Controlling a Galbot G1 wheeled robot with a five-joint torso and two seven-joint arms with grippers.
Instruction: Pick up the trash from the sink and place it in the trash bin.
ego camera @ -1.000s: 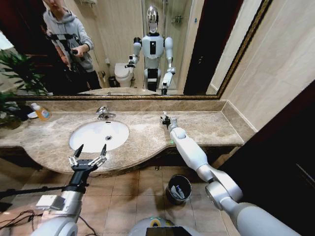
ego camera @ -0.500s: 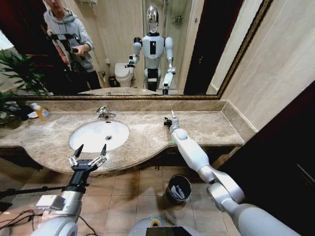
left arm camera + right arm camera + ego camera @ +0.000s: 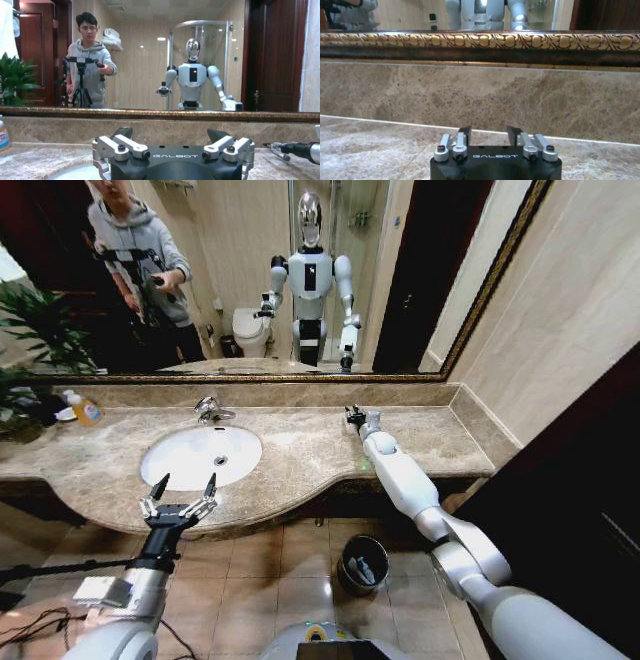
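Over marble, R pincer [image 3: 357, 416] toward mirror.

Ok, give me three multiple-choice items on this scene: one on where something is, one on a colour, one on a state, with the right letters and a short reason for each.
1. Where is the trash bin?
A. On the floor below the marble counter
B. Inside the sink
C. On the counter beside the tap

2. What colour is the liquid in the clear bottle at the counter's far left?
A. Blue
B. Orange
C. Green

3. How do the jaws of the left gripper stand?
A. Shut on a tube
B. Shut and empty
C. Open and empty

Answers:
1 A: the head view shows the dark bin on the tiled floor under the counter's front edge.
2 B: the bottle shows orange near the plant.
3 C: the fingers are spread apart above the front rim of the sink, with nothing between them.
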